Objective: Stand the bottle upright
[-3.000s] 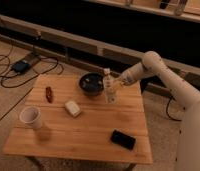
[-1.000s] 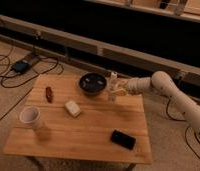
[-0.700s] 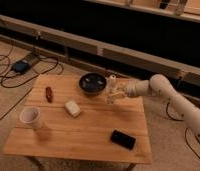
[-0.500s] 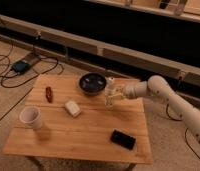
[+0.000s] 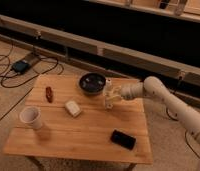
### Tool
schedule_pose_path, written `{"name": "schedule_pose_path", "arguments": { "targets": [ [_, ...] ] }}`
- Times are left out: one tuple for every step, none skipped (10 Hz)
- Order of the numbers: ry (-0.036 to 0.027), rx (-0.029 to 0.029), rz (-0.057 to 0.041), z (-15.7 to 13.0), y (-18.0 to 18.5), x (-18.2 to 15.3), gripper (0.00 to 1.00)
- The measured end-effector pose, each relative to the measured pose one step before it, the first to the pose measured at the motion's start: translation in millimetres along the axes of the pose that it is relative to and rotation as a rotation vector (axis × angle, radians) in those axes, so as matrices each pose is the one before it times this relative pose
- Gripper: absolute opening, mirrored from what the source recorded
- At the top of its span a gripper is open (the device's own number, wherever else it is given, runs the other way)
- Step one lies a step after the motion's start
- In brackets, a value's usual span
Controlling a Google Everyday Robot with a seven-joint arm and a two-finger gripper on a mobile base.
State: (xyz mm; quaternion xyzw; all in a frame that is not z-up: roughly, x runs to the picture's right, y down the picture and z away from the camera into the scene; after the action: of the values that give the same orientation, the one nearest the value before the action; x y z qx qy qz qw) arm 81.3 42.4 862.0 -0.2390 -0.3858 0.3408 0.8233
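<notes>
I see my hand point(image 5: 112, 96) clamped on the bottle point(image 5: 108, 93), which stands roughly upright just right of the dark bowl point(image 5: 92, 82), its base at the bench point(image 5: 83, 135) surface.

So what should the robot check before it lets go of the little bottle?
1. Gripper shut on the bottle, beside the dark bowl: ok.
2. Bottle looks upright, cap on top: ok.
3. Bottle's bottom resting flat on the table: cannot tell, the gripper hides it.
4. Gap between bottle and bowl for the fingers to open: cannot tell, they look very close.
5. Cream block, paper cup and black phone out of the arm's way: ok.
</notes>
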Motion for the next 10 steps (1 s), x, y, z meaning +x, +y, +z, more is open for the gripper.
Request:
{"name": "schedule_pose_path", "arguments": {
  "targets": [
    [0.00193, 0.01436, 0.00369, 0.49, -5.58, 2.91, 0.00],
    [0.00182, 0.01010, 0.00133, 0.82, -3.71, 2.59, 0.00],
    [0.00054, 0.00615, 0.00077, 0.94, -2.30, 2.06, 0.00],
    [-0.00194, 0.00670, -0.00001, 1.66, -2.48, 2.22, 0.00],
    [-0.00503, 0.00817, -0.00094, 1.69, -2.71, 1.39, 0.00],
    [-0.00488, 0.00872, -0.00041, 0.22, -2.24, 0.93, 0.00],
    [-0.01006, 0.01498, -0.00103, -0.97, -3.50, -0.02, 0.03],
    [-0.00705, 0.00857, 0.00020, -0.92, -1.57, -0.07, 0.10],
    [-0.00906, 0.00950, 0.00029, -0.84, -1.40, 0.00, 0.21],
    [-0.00487, 0.00478, 0.00010, -0.18, -0.16, 0.71, 0.30]
  ]
}}
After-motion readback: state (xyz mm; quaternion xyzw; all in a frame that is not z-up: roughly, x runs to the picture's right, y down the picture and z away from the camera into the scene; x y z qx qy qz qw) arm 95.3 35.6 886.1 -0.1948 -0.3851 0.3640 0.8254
